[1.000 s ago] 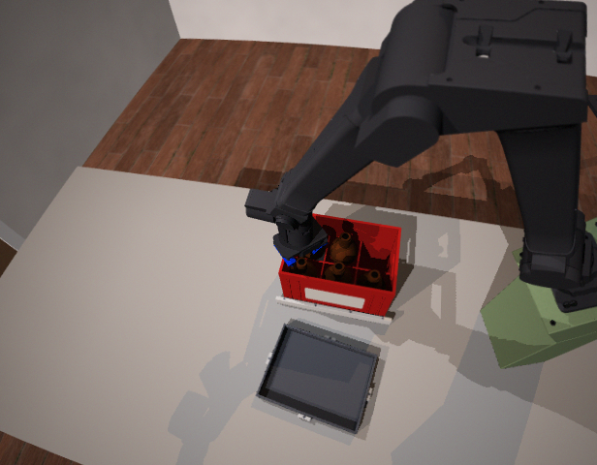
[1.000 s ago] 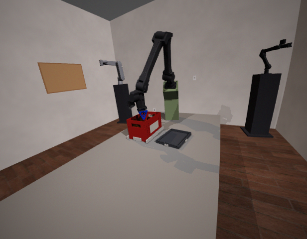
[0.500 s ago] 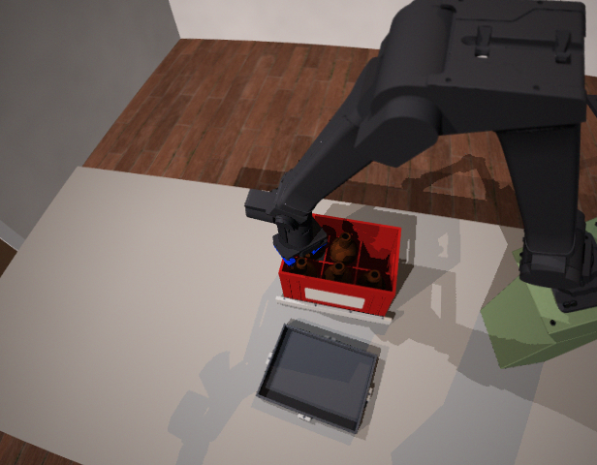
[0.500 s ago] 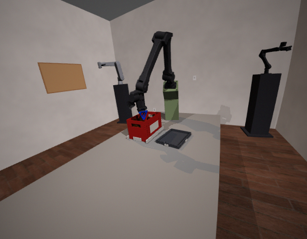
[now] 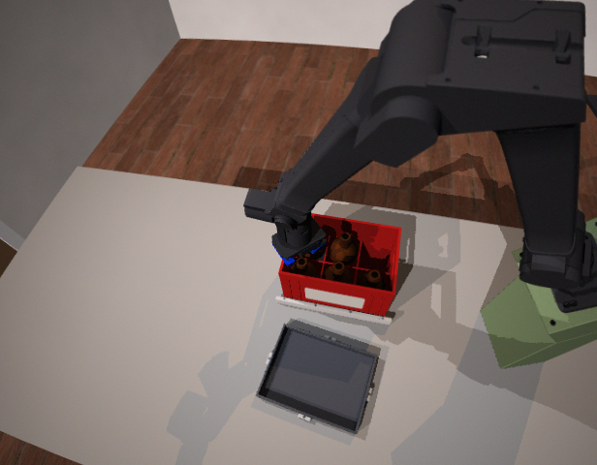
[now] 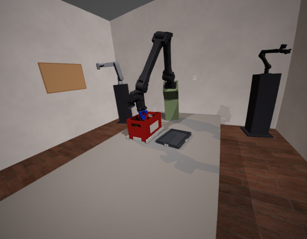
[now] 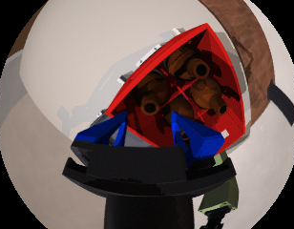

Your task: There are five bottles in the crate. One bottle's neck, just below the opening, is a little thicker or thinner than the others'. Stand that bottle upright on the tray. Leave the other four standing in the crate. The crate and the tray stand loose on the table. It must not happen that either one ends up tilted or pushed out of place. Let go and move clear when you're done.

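A red crate (image 5: 348, 266) with dividers stands on the table and holds several brown bottles. Bottle tops show at the front left (image 5: 301, 263), front middle (image 5: 337, 270), front right (image 5: 373, 276) and back middle (image 5: 345, 241). My gripper (image 5: 302, 252), with blue fingers, hangs over the crate's left end and hides the cell beneath it. It is open. In the wrist view the fingers stand on either side of a bottle mouth (image 7: 149, 107) without closing on it. The dark tray (image 5: 319, 380) lies empty in front of the crate.
The crate sits on a pale rail (image 5: 333, 309). My arm's green pedestal (image 5: 544, 320) stands at the table's right edge. Two black pedestals with other arms (image 6: 261, 102) (image 6: 121, 101) stand on the floor beyond the table.
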`<state>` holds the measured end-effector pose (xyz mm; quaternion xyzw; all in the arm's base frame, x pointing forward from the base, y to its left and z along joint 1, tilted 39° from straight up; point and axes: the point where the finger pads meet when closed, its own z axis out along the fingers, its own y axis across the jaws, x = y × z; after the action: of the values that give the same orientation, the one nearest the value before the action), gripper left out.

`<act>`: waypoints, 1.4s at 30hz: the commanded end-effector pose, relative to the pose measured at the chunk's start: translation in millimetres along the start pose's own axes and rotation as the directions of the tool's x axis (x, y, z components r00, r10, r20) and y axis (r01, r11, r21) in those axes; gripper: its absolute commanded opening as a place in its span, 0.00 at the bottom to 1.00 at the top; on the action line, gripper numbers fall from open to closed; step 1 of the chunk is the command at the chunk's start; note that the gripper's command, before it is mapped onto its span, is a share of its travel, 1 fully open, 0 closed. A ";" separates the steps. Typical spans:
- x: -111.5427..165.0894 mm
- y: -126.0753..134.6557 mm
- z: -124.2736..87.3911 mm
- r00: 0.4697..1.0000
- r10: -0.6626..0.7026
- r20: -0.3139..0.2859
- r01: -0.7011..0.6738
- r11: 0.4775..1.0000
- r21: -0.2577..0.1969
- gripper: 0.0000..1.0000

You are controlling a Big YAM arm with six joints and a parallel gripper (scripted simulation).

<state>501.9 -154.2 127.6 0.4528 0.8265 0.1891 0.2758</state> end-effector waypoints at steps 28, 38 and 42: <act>-4.9 10.6 0.5 1.000 0.002 0.006 -0.002 1.000 -0.009 0.61; 0.2 6.9 0.0 1.000 0.002 0.005 -0.002 1.000 -0.009 0.61; 0.3 6.8 0.0 1.000 0.002 0.005 -0.002 1.000 -0.009 0.61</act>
<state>501.9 -154.2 127.6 0.4529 0.8265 0.1891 0.2758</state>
